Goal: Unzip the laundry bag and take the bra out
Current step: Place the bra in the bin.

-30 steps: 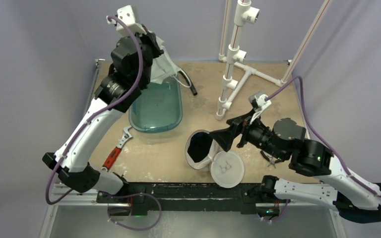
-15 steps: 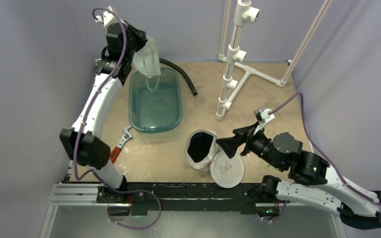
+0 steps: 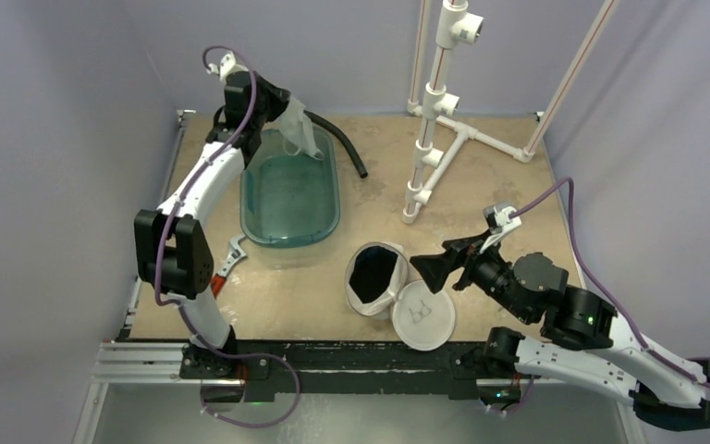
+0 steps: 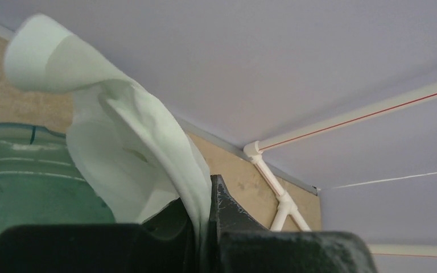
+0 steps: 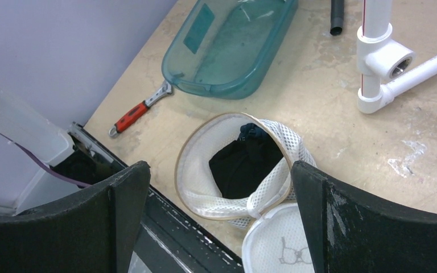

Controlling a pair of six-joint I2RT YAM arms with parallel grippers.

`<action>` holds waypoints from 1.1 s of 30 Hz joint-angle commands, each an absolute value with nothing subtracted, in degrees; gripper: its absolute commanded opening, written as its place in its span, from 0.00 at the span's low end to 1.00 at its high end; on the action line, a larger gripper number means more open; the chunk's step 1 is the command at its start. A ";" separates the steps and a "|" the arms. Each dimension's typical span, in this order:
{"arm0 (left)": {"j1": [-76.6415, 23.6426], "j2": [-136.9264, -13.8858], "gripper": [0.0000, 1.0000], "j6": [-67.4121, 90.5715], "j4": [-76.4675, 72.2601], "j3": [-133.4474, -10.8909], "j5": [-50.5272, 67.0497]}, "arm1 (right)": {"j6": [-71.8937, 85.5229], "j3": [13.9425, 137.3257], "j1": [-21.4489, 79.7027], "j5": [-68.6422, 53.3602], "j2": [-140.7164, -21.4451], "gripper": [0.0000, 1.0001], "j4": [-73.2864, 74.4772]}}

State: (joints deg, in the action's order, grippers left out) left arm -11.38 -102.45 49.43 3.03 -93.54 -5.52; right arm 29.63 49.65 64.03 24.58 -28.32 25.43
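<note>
The laundry bag [image 3: 376, 277] stands near the table's front, its mouth open and something dark inside [image 5: 244, 165]. Its round mesh lid [image 3: 423, 314] with the small bra outline lies flat beside it, still joined at one edge. My right gripper [image 3: 430, 268] hovers open just right of the bag, and its wrist view looks down between the fingers at the bag [image 5: 196, 182] and lid [image 5: 279, 244]. At the back left, my left gripper [image 3: 273, 106] is shut on a white bra [image 3: 296, 129]. The bra's cup [image 4: 131, 148] hangs over the teal tub's far end.
A teal plastic tub [image 3: 288, 199] stands left of centre. A red-handled wrench [image 3: 217, 277] lies by its near left corner. A black hose [image 3: 342, 143] lies behind the tub. A white PVC pipe stand [image 3: 434, 120] rises at the back right.
My left arm has lowered the white bra toward the tub's far end. My right gripper has drawn back slightly to the right, still open.
</note>
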 commanded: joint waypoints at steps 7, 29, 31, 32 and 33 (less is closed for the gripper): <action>-11.32 -93.06 0.00 53.91 -11.47 -70.34 -2.85 | 30.40 48.79 63.98 25.45 -27.74 0.97 23.88; -11.71 -78.53 0.40 55.51 -3.40 -44.84 -3.40 | 30.52 46.93 63.97 25.22 -27.68 0.97 22.57; -11.74 -76.21 0.52 54.42 -0.60 -45.18 -4.28 | 30.45 46.92 63.94 25.52 -27.64 0.97 22.59; -11.75 -74.95 0.57 53.53 1.58 -45.47 -4.83 | 30.47 46.98 63.97 25.57 -27.57 0.97 22.58; -11.70 -73.76 0.61 52.54 3.31 -46.08 -5.33 | 30.49 47.02 63.98 25.77 -27.55 0.97 22.59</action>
